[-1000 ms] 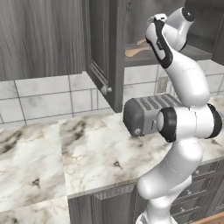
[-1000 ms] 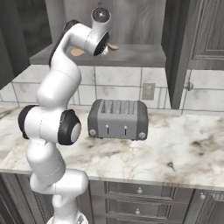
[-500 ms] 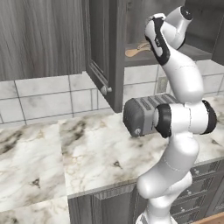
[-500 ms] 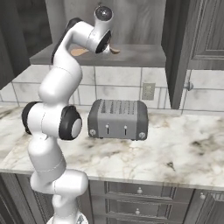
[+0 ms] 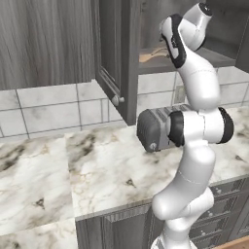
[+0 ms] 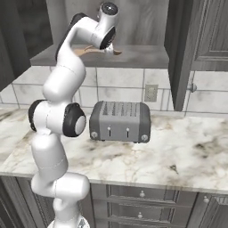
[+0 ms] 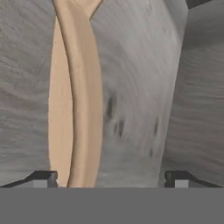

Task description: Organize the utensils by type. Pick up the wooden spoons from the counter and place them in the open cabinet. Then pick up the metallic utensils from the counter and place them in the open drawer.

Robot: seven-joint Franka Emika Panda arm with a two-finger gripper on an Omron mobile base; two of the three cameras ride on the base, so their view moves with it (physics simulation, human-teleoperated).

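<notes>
My gripper (image 7: 111, 179) is open on the shelf of the open cabinet (image 6: 138, 55), its fingertips (image 7: 43, 178) wide apart. Between them, close to the left tip, a pale tan wooden spoon (image 7: 83, 87) lies on the grey shelf. A second tan strip lies along its left side, partly under it. In the right base view the wooden spoon (image 6: 87, 50) sticks out on both sides of my gripper (image 6: 109, 48). From the left base camera the wooden spoon (image 5: 150, 53) rests on the shelf just left of my gripper (image 5: 164, 44). The metallic utensils and the open drawer are out of view.
The cabinet door (image 5: 116, 48) hangs open to the left of the arm. A grey toaster (image 6: 120, 121) stands on the marbled counter (image 6: 187, 151) beside the arm's elbow. Another dark cabinet door (image 6: 196, 49) stands at the right, and drawer fronts (image 6: 142, 193) run below the counter.
The jaws are now wide open around the wooden spoon, which still lies on the cabinet shelf. The arm has shifted only slightly.
</notes>
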